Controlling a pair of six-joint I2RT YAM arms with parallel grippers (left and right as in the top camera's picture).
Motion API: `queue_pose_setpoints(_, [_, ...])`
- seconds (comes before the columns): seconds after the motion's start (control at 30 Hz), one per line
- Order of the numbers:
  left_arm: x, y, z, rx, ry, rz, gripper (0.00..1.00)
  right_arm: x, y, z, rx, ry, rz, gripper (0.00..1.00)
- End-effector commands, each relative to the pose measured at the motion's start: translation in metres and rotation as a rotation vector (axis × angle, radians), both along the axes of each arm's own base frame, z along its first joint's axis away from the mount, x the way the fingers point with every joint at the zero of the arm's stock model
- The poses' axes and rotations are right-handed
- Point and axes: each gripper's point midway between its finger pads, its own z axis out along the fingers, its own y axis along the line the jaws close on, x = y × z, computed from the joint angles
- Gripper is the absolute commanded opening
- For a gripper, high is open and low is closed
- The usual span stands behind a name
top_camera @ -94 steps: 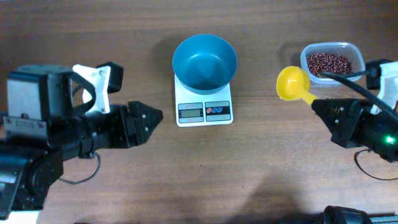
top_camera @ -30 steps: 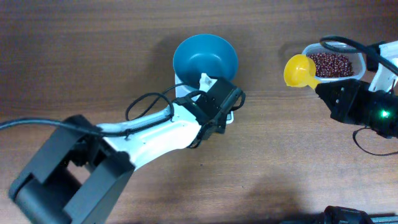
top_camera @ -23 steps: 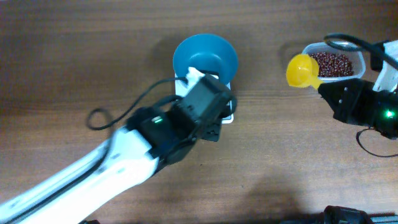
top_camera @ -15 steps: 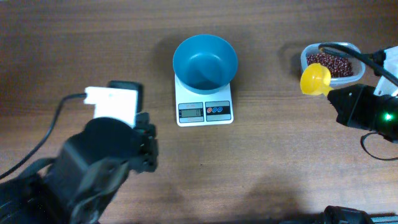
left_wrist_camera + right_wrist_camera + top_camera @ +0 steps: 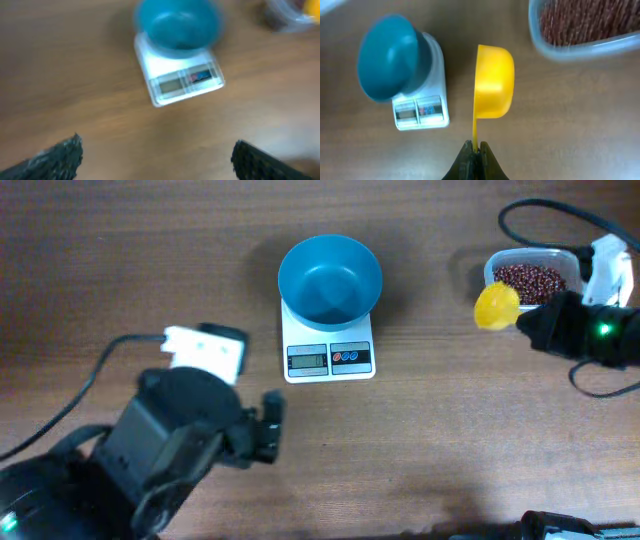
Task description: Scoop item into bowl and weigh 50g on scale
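The teal-blue bowl (image 5: 330,278) stands empty on the white scale (image 5: 329,348); both also show in the left wrist view (image 5: 177,22) and the right wrist view (image 5: 387,57). The dark red-brown beans (image 5: 527,278) fill a clear tub (image 5: 560,256) at the far right. My right gripper (image 5: 527,323) (image 5: 474,146) is shut on the thin handle of a yellow scoop (image 5: 497,307) (image 5: 493,82), turned on its side just left of the tub. My left gripper (image 5: 268,425) (image 5: 157,155) is open and empty, above the table in front and left of the scale.
The clear tub shows at the top right of the right wrist view (image 5: 570,47). Black cables trail from the left arm (image 5: 90,375) and loop from the right arm behind the tub (image 5: 545,208). The wooden table (image 5: 420,450) spreads around.
My left arm swung away from the scale back to the front left. My right gripper carried the yellow scoop right, beside the tub, and tipped it on its side.
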Motion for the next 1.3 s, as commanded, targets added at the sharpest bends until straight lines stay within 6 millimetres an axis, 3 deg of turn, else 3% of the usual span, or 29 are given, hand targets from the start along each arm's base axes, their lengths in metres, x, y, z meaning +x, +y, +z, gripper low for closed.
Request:
queue_pose_setpoints(0.0, [-0.01, -0.043, 0.0, -0.063, 0.057, -0.264, 0.99, 0.031, -0.009, 0.076, -0.049, -0.237, -0.021, 0.04])
queue_pose_setpoints(0.03, [-0.021, -0.055, 0.0, -0.086, 0.079, -0.408, 0.99, 0.037, -0.011, 0.079, -0.052, -0.249, -0.02, 0.04])
queue_pose_setpoints(0.07, [-0.025, -0.055, 0.001, -0.095, 0.089, -0.465, 0.99, 0.041, -0.011, 0.076, -0.07, -0.247, 0.002, 0.04])
queue_pose_setpoints(0.13, [-0.024, -0.035, 0.007, -0.043, 0.097, -0.457, 0.99, 0.041, -0.011, 0.07, -0.089, -0.231, 0.03, 0.04])
queue_pose_setpoints(0.2, [-0.04, -0.013, 0.018, 0.048, 0.125, -0.5, 0.99, 0.035, -0.01, 0.065, -0.102, -0.207, 0.052, 0.04])
queue_pose_setpoints(0.27, [-0.036, 0.004, 0.023, 0.119, 0.113, -0.436, 0.99, 0.03, -0.009, 0.06, -0.094, -0.177, 0.054, 0.04])
queue_pose_setpoints(0.33, [-0.022, 0.016, 0.03, 0.098, 0.096, -0.282, 0.99, 0.024, -0.008, 0.055, -0.088, -0.147, 0.054, 0.04])
queue_pose_setpoints(0.53, [-0.007, 0.041, 0.045, 0.013, 0.046, -0.1, 0.99, 0.02, -0.007, 0.051, -0.135, -0.145, 0.118, 0.04])
queue_pose_setpoints(0.67, [-0.011, 0.04, 0.043, 0.007, 0.065, -0.113, 0.99, 0.021, -0.007, 0.052, -0.137, -0.15, 0.118, 0.04])
queue_pose_setpoints(0.8, [-0.025, 0.018, 0.044, -0.088, 0.111, -0.224, 0.99, 0.023, -0.007, 0.054, -0.14, -0.16, 0.117, 0.04])
queue_pose_setpoints(1.13, [-0.026, 0.018, 0.043, -0.086, 0.119, -0.226, 0.99, 0.021, -0.007, 0.052, -0.138, -0.153, 0.117, 0.04])
queue_pose_setpoints(1.17, [-0.028, 0.015, 0.043, -0.088, 0.118, -0.249, 0.99, 0.021, -0.007, 0.052, -0.138, -0.153, 0.117, 0.04])
queue_pose_setpoints(1.2, [-0.036, 0.004, 0.046, -0.08, 0.096, -0.381, 0.99, 0.022, -0.007, 0.052, -0.138, -0.154, 0.117, 0.04])
queue_pose_setpoints(1.27, [-0.04, 0.003, 0.045, -0.07, 0.096, -0.417, 0.99, 0.022, -0.007, 0.053, -0.138, -0.155, 0.117, 0.04])
